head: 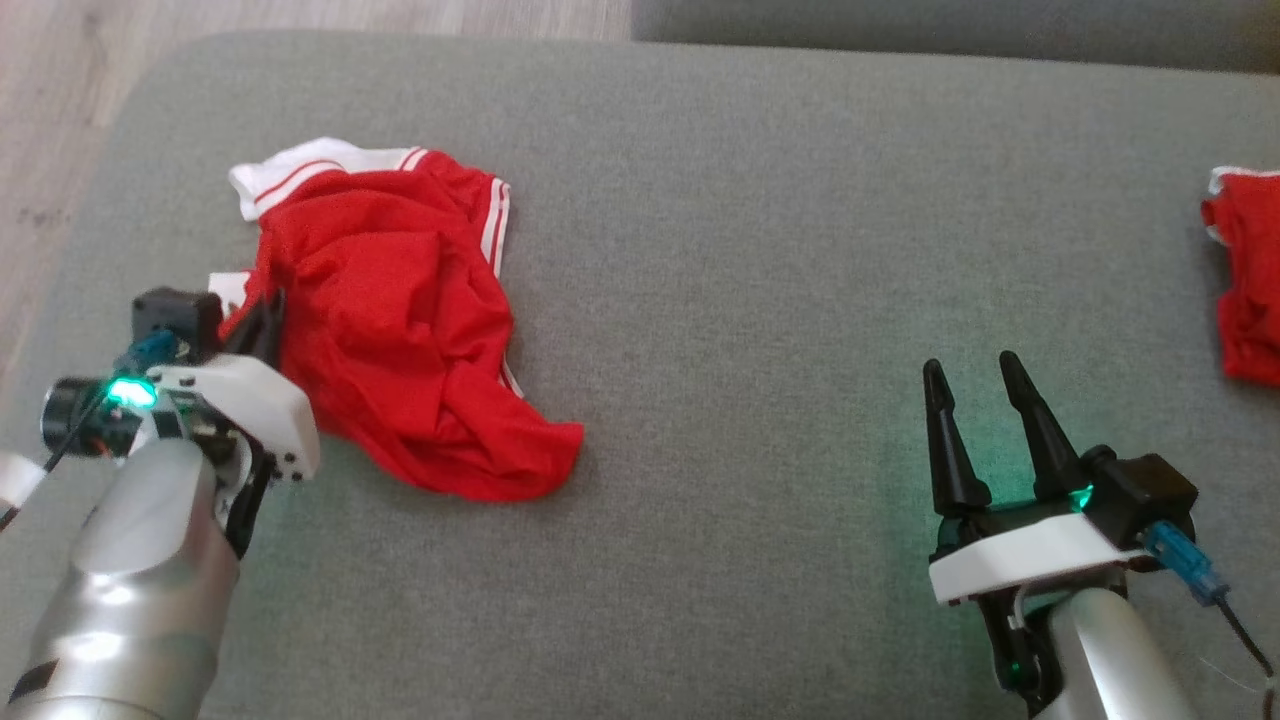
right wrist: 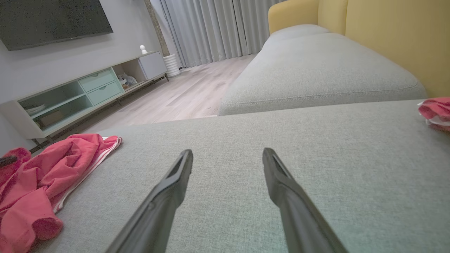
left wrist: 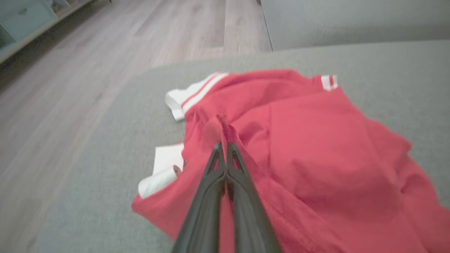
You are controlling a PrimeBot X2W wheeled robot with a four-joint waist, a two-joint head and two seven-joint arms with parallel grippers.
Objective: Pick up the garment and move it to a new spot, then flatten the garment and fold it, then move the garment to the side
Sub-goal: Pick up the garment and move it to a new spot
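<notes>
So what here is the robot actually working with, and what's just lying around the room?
In the job: garment, crumpled on the grey cushion; left pincer, shut on its fabric; right pincer, open above the cushion.
Lying about: second red cloth at the cushion's right edge; TV cabinet; yellow sofa back; curtains.

Red white-trimmed garment [head: 400,320] crumpled on cushion's left.

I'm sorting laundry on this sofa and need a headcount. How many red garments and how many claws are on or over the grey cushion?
Red garments with white trim: 2 (left garment, crumpled; right garment, at the head view's edge)
Claws: 2 (left claw, shut on the left garment; right claw, open)
Total: 4
</notes>
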